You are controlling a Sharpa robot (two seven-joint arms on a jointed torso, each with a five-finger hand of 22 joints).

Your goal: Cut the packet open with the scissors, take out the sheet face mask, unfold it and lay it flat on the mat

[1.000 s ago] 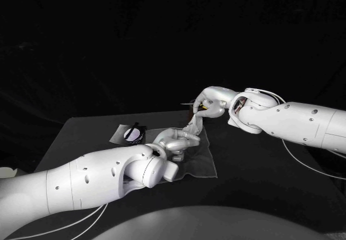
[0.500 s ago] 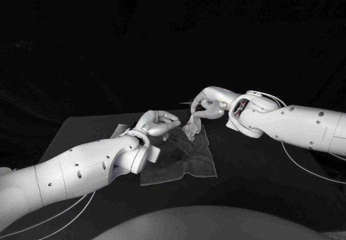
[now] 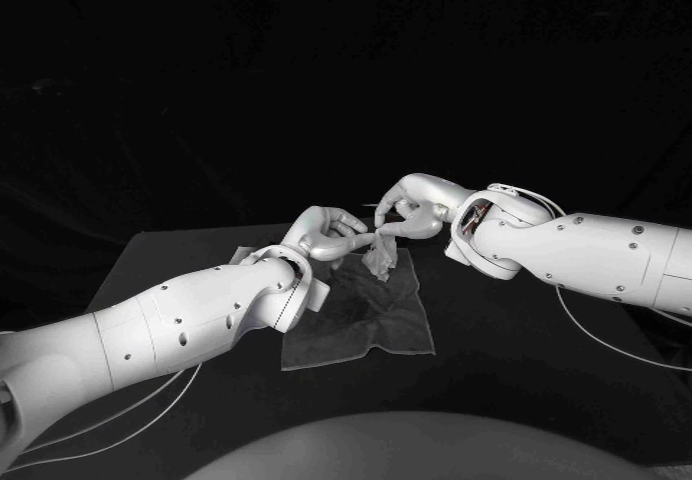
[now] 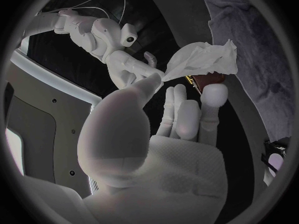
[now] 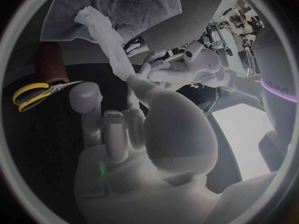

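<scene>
- Mat (image 3: 361, 320): grey, rumpled, lies on the black table (image 3: 505, 330) at centre, near side of the scene.
- Left hand (image 3: 329, 235): above the mat's far-left part, reaching right toward the mask. Fingers stretched out, thumb held apart from them. In the left wrist view the thumb tip sits right at the mask's edge; cannot tell whether it has a grip or is only touching.
- Sheet face mask (image 3: 382, 255): out of its packet, bunched into a crumpled strip, not unfolded. It hangs between the 2 hands over the mat's far edge. Cannot tell whether its lower end touches the mat.
- Right hand (image 3: 408, 215): just right of the mask and a little farther back. It pinches the mask's top end between thumb and fingers, the other fingers curled.
- Small dark item with a pale round face (image 4: 272, 159): on the table at the mat's far-left corner, largely hidden behind the left wrist.
- Scissors (image 5: 39, 92): yellow handles, blades together, lying across the top of the brown-red object, untouched by either hand.
- Brown-red object (image 5: 50, 64): standing under the scissors; cannot tell what it is.
</scene>
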